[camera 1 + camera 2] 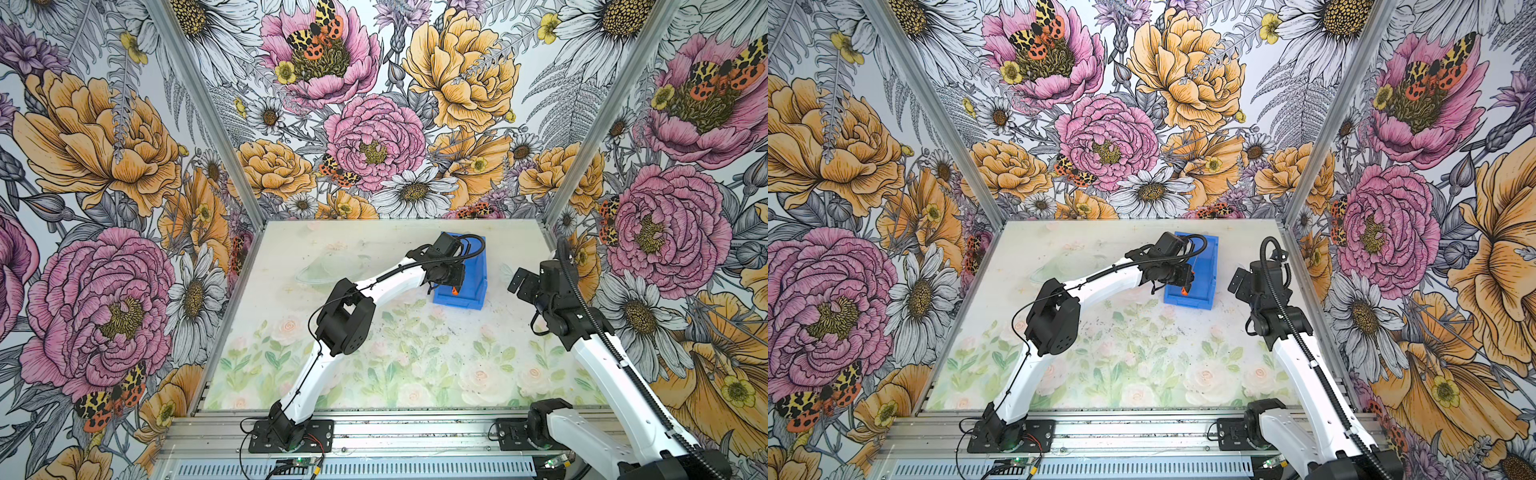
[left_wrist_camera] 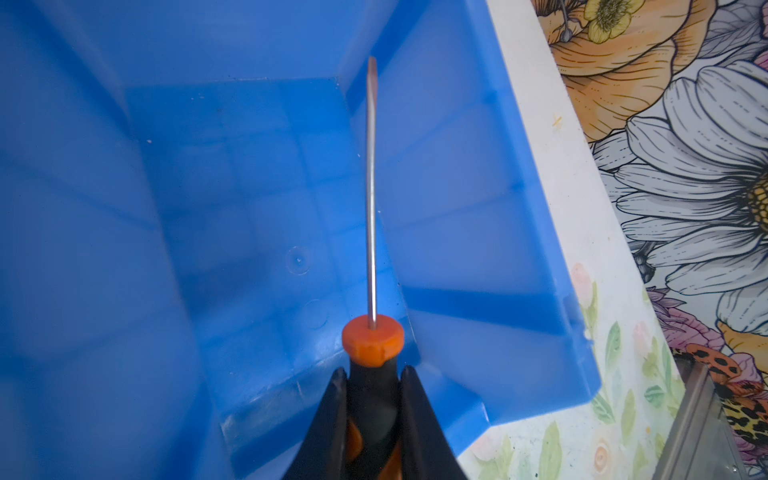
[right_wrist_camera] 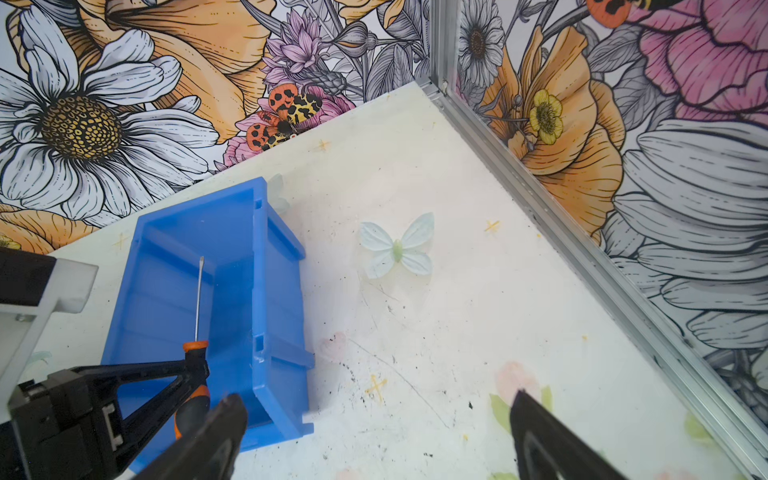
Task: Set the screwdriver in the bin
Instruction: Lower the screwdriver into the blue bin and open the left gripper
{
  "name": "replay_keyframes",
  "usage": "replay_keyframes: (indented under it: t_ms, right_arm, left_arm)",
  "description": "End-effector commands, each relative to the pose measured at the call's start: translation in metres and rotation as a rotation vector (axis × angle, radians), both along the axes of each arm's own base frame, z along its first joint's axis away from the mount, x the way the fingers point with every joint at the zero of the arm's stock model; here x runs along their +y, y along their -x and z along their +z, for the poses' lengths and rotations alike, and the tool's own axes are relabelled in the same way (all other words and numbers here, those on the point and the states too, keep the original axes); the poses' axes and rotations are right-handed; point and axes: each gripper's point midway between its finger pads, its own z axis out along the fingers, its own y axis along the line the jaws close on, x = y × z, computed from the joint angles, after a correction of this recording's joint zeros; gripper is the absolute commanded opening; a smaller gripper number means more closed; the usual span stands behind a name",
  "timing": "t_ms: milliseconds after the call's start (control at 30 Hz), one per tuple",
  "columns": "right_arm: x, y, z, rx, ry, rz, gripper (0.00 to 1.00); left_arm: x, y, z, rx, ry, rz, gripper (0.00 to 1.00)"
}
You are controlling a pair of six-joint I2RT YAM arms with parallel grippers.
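Note:
The blue bin (image 1: 473,274) stands at the back of the table, right of the middle, seen in both top views (image 1: 1204,270). My left gripper (image 2: 372,372) is shut on the black-and-orange handle of the screwdriver (image 2: 372,345). It holds it over the bin's low front end, and the thin silver shaft points into the bin above the floor (image 2: 249,199). In the right wrist view the screwdriver (image 3: 198,299) hangs inside the bin's walls (image 3: 266,291). My right gripper (image 3: 376,397) stands open and empty over the table, to the right of the bin (image 1: 519,282).
The table mat (image 1: 374,353) has a pale flower print and a printed butterfly (image 3: 397,249) beside the bin. Floral walls with metal corner posts (image 3: 540,187) close in the back and both sides. The left arm's elbow (image 1: 345,316) sits over the table's left part.

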Motion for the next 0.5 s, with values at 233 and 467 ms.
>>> replay_keyframes:
  t_ms: [233, 467]
  right_arm:
    - [-0.001, 0.002, 0.013, -0.034, 0.011, 0.016, 0.99]
    - [-0.003, 0.007, 0.012, -0.046, 0.001, 0.002, 0.99]
  left_arm:
    - [-0.005, -0.012, 0.024, -0.078, 0.018, 0.021, 0.62]
    - [-0.008, -0.005, 0.061, -0.145, 0.048, -0.020, 0.84]
